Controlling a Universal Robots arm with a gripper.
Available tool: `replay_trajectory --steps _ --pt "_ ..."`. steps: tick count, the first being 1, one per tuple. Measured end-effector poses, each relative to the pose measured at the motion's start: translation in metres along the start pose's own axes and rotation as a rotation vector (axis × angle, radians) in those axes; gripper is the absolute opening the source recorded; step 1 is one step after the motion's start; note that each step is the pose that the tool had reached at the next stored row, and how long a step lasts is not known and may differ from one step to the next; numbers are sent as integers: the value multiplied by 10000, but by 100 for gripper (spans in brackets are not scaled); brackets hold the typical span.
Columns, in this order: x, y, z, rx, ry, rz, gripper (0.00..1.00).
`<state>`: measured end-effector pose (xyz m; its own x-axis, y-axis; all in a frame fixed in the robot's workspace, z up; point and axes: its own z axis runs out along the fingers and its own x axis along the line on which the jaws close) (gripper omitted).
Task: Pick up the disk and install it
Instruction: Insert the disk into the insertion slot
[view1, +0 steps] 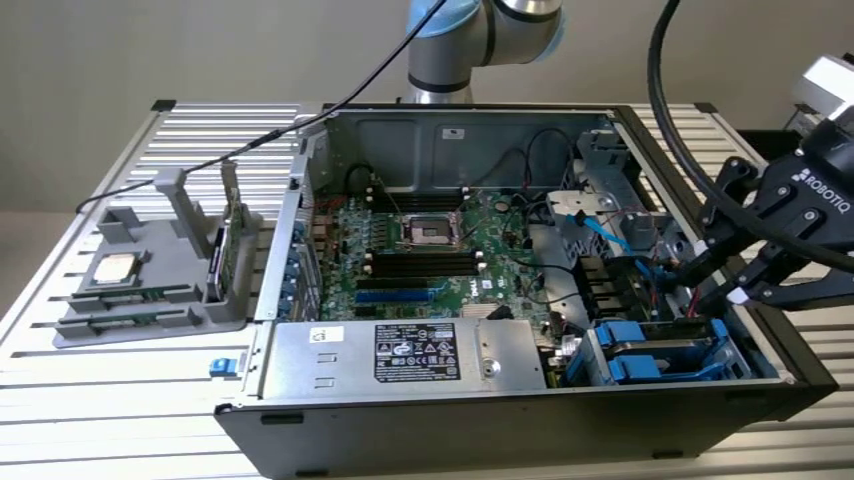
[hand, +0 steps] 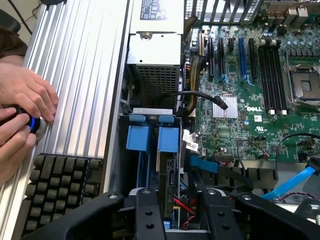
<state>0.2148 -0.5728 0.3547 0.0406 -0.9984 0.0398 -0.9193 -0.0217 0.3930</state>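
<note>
Black robot gripper (hand: 172, 212) hovers over the drive bay, jaws apart and holding nothing. Below it the silver-grey disk in its blue plastic carrier (hand: 165, 150) sits slotted in the open computer case (view1: 441, 140); installation looks about done.

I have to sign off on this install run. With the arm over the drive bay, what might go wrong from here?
1. The pincer hangs right above the blue drive bay; red and black wires lie under it and may snag.
2. The blue cable beside the bay could catch too.
3. A person's hand rests close by.
</note>
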Motion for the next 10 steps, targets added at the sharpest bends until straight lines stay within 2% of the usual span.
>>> replay_trajectory --steps 3,4,5,6,10 --pt "2 12 -28 8 -62 -27 37" --pt "2 15 -33 19 -88 -37 37" --pt "2 16 -34 55 -107 -42 37" --pt "1 16 -35 131 -114 -48 37" --pt "1 21 -32 652 -133 -70 37"
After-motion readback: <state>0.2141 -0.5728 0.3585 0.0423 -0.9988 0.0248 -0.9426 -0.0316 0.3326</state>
